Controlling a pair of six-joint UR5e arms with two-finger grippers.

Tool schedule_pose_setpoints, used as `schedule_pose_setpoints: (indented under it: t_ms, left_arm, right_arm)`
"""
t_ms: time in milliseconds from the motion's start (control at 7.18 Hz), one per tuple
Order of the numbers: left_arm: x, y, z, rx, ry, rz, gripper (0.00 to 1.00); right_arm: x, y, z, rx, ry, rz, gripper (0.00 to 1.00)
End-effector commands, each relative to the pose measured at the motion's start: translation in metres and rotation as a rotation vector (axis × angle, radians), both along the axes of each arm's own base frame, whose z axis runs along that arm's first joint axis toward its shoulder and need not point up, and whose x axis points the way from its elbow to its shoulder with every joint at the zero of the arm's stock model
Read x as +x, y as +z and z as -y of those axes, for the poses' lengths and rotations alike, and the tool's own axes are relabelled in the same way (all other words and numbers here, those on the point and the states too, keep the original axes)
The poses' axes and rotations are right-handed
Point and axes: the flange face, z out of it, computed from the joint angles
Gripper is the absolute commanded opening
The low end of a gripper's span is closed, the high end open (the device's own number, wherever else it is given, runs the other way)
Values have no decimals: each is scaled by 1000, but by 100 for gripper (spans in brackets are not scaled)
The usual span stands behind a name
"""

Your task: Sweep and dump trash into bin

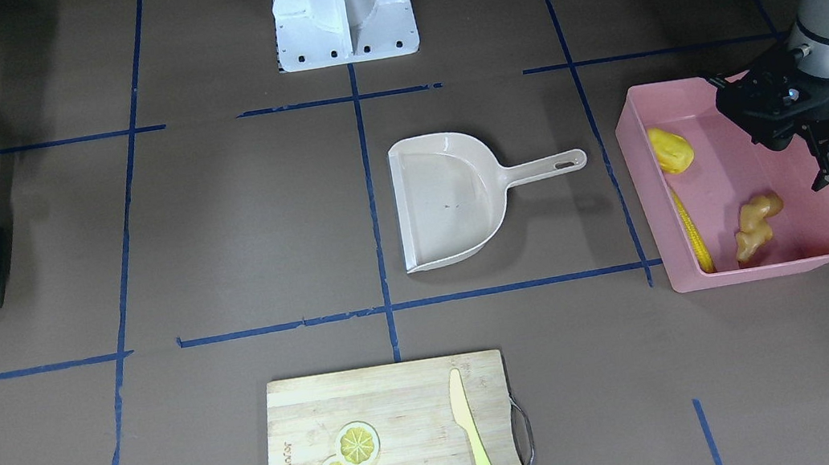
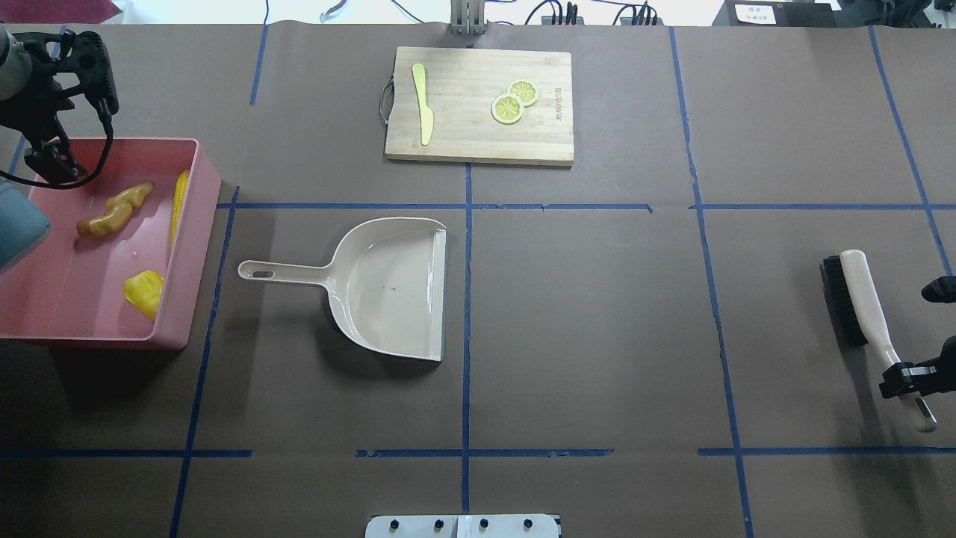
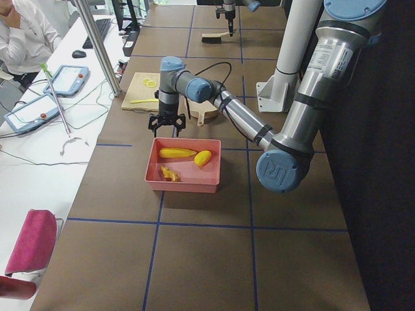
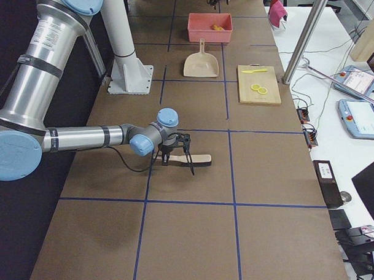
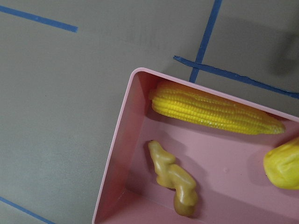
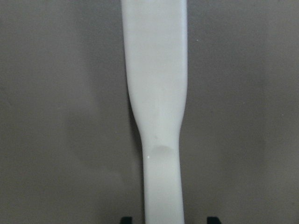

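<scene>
The pink bin (image 1: 642,176) stands at the table's left end and holds all the trash. The corn cob (image 1: 692,230) lies along one wall, with the yellow lump (image 1: 670,149) and the ginger root (image 1: 756,223) nearby. The left wrist view shows the bin's rim (image 5: 117,140), corn (image 5: 215,109), ginger (image 5: 173,177) and lump (image 5: 282,163). My left gripper (image 1: 813,152) hangs open and empty over the bin's far corner. My right gripper (image 2: 907,377) is open and straddles the handle of the brush (image 2: 859,299), which lies flat on the table, with gaps either side of the handle (image 6: 156,93).
The beige dustpan (image 2: 388,288) lies empty near the table's middle, handle toward the bin. A wooden cutting board (image 2: 478,142) at the far edge carries two lemon slices (image 2: 514,103) and a pale knife (image 2: 423,104). The robot's white base (image 1: 342,7) stands at the near edge.
</scene>
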Motion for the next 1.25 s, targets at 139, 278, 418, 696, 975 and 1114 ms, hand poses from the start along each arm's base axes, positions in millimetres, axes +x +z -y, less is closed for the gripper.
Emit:
schedule_pose_setpoints:
  t_ms: [139, 278, 418, 696, 975, 1114]
  left_arm:
    - [-26, 16, 5, -31, -43, 13, 100]
    - [-63, 42, 9, -127, -97, -22, 100]
    - [-103, 81, 14, -243, -156, -69, 100]
    - [-202, 160, 20, -485, -380, -173, 100]
    - [-240, 191, 3, -709, -616, -288, 100]
    - [-245, 198, -6, -808, -690, -358, 100]
  right_arm:
    - [33, -21, 12, 29, 79, 40, 100]
    - [50, -21, 17, 18, 82, 81, 100]
    - [74, -12, 23, 43, 80, 95, 100]
    - [121, 4, 37, 61, 103, 49, 100]
    - [160, 25, 69, 94, 50, 7, 100]
    - [178, 41, 81, 110, 45, 0, 100]
